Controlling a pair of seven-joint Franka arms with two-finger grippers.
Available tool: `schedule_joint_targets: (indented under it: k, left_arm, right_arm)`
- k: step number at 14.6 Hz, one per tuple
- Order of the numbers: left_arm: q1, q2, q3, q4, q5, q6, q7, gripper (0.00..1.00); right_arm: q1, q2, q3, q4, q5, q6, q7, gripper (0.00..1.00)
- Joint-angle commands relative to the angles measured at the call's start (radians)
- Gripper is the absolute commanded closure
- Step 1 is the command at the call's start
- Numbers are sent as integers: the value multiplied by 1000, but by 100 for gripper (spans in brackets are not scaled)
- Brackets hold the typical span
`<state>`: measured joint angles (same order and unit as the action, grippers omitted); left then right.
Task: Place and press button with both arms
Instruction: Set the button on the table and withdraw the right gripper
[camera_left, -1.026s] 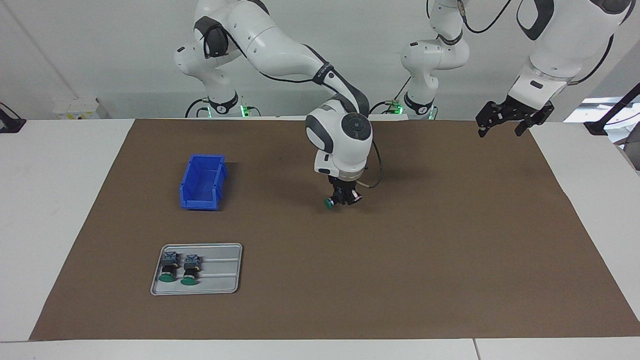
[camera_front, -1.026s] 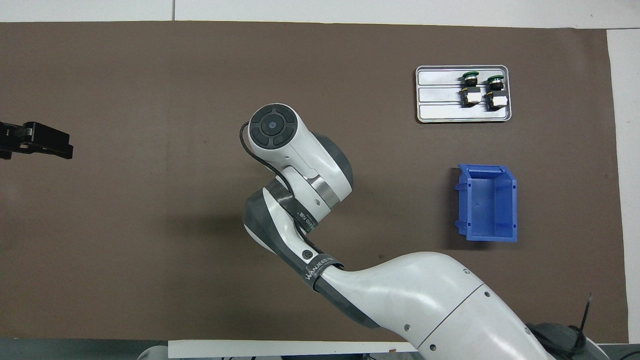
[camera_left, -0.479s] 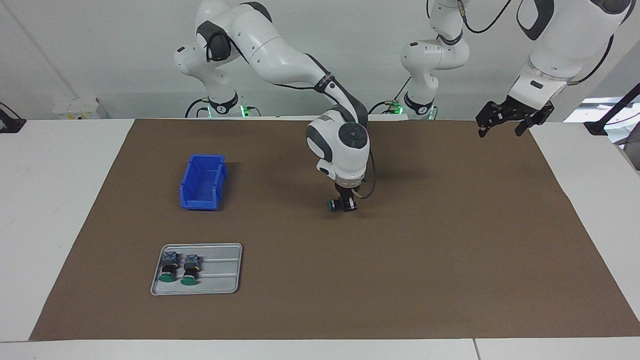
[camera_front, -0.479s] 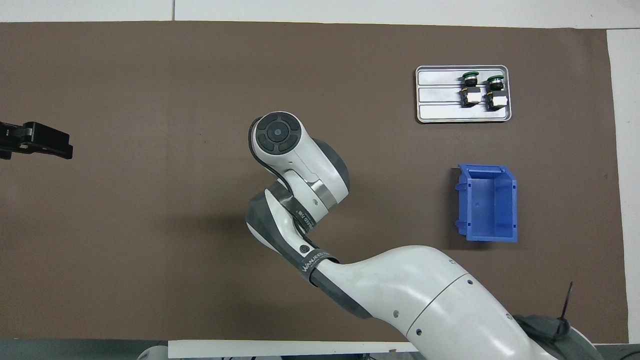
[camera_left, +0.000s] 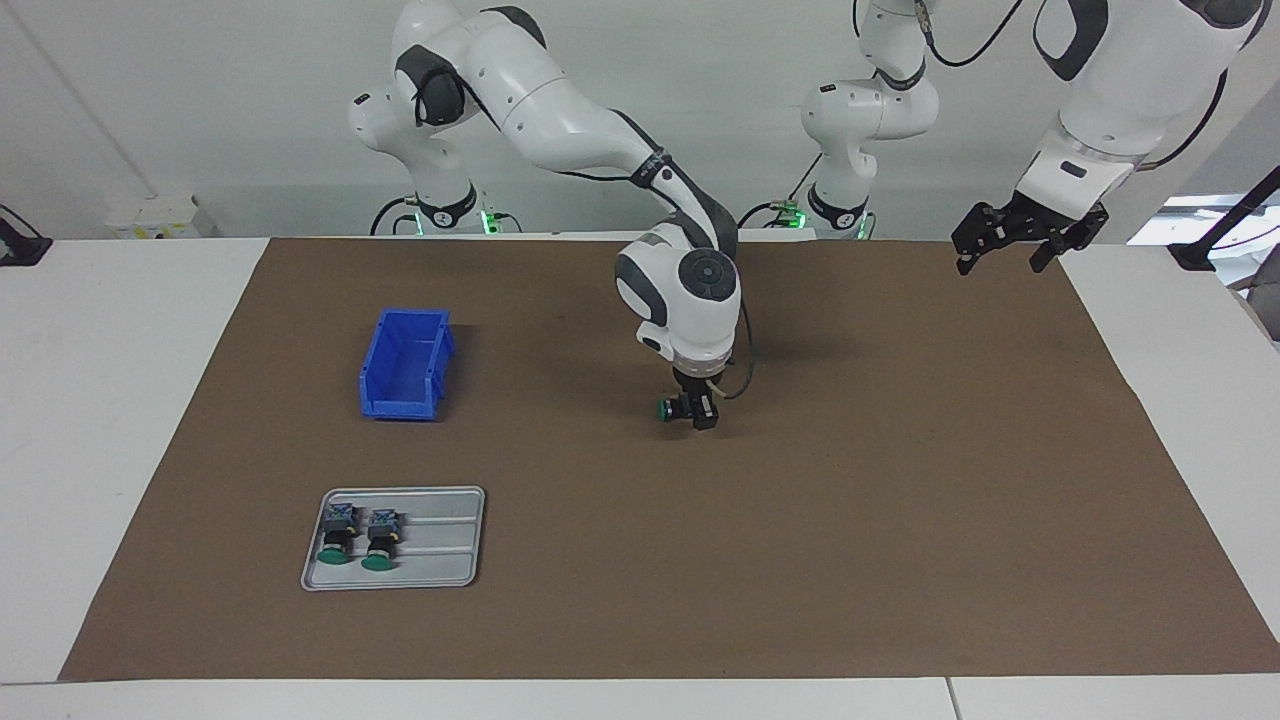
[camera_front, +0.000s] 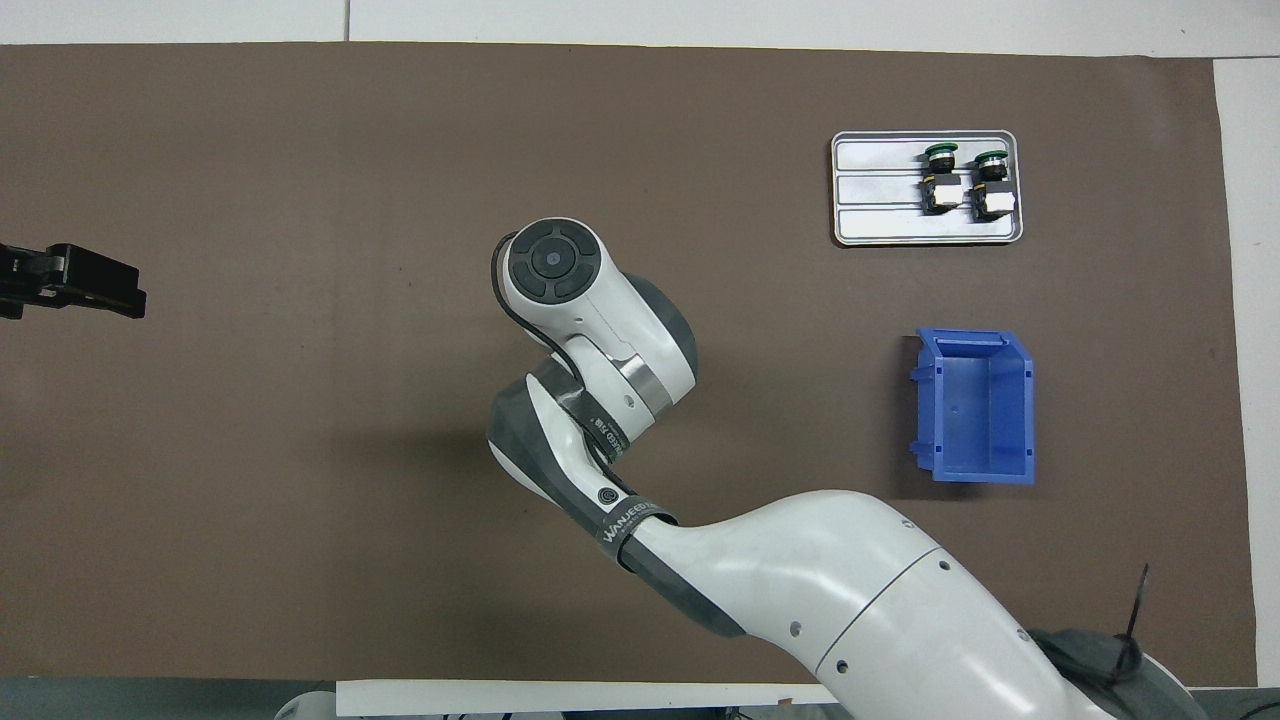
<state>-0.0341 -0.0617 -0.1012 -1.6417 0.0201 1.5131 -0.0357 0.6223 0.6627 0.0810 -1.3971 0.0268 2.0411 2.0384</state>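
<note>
Down has come my right pincer (camera_left: 690, 413), and I cannot tell if it grips the button (camera_left: 666, 409) at its tips, mid-worktop. My left pincer (camera_left: 1005, 243) waits, spread wide.

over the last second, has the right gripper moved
Yes. The right gripper with the button has come down toward the mat, judged against the blue bin.
</note>
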Motion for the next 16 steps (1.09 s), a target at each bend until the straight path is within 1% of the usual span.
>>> schedule_joint_targets:
  k: [1,3,5,6,7,9,15,16]
  left_arm:
    - [-1,-27,8,-32,-8,13,-4,0]
    - [-1,-27,8,-32,-8,10,-4,0]
    - [0,-27,8,-32,-8,7,-6,0]
    - [0,-27,8,-32,-8,7,-7,0]
    - [0,-27,8,-32,-6,7,-13,0]
    - [2,-30,8,-33,-6,6,-21,0]
    - [-15,-38,5,-55,-6,10,-95,0]
    - [-18,-40,-3,-59,-6,18,-121,0]
  right_arm:
    - [-87,-82,14,56,30,-105,-96,2]
    - [-180,-181,14,20,30,-148,-264,2]
    - [-287,-253,14,13,31,-221,-497,2]
    - [-344,-284,14,12,31,-276,-656,2]
    - [-390,-308,13,10,31,-326,-799,2]
    - [-473,-350,13,10,30,-399,-1014,2]
    - [-700,-474,9,3,18,-551,-1534,2]
    - [-717,-495,9,-8,13,-558,-1607,2]
